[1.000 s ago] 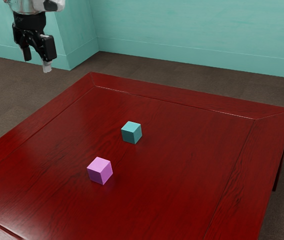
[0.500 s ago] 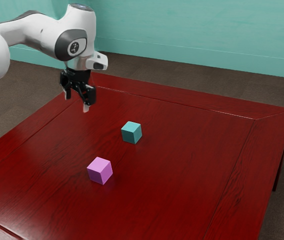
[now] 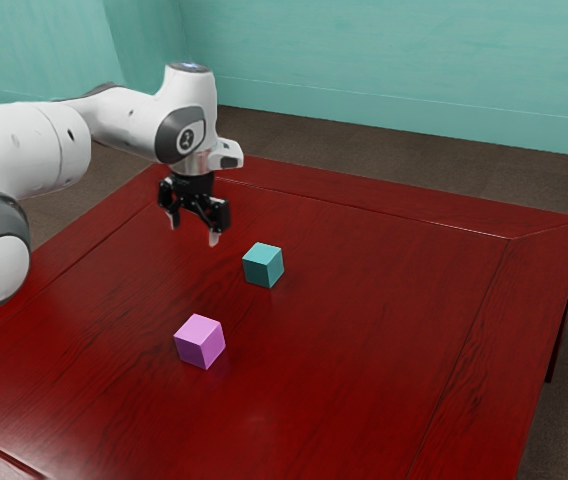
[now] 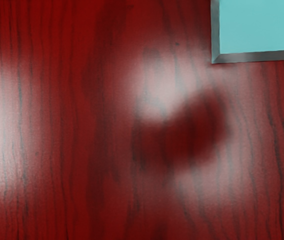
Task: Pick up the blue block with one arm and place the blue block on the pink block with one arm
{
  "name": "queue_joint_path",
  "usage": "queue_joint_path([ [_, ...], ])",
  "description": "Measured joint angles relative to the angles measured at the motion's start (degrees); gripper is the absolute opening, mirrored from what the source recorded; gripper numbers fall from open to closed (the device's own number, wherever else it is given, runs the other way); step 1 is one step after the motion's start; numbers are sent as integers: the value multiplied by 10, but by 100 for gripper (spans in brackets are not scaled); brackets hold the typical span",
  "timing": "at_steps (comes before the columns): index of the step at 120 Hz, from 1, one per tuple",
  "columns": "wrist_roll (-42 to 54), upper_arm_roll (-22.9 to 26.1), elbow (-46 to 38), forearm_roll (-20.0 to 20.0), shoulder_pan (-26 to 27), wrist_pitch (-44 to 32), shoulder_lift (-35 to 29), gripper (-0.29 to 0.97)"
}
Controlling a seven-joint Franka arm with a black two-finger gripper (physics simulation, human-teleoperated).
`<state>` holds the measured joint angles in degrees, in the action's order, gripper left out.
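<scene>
Right now our pincer (image 3: 194, 225) hangs above the dark red surface (image 3: 394, 300), fingers spread apart and nothing between them. The blue block (image 3: 263, 264) rests on the surface at about four o'clock from the pincer in the exterior view, apart from it. In the wrist view the blue block (image 4: 257, 27) lies off to one side of the hand, so we judge we are not centred over it. If we descend from here, a finger could land on the block's top or shove it sideways. The block looks squared up with our fingers, but a corner grip might twist it loose. The pink block (image 3: 200, 340) sits at about seven o'clock from the blue one, near but apart. A pushed blue block, or a low carry, could knock it.
</scene>
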<state>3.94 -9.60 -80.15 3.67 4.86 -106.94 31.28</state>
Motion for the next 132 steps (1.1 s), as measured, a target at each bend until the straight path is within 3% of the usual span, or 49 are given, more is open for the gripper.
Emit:
queue_joint_path([
  [20, -25, 5, 77, -21, -6, -10, 72, 68],
  [43, -50, 47, 139, -31, -27, -15, 130, 68],
  [95, -86, 74, 209, -31, -35, -36, 212, 68],
  [132, -101, 100, 229, -32, -49, -55, 235, 68],
])
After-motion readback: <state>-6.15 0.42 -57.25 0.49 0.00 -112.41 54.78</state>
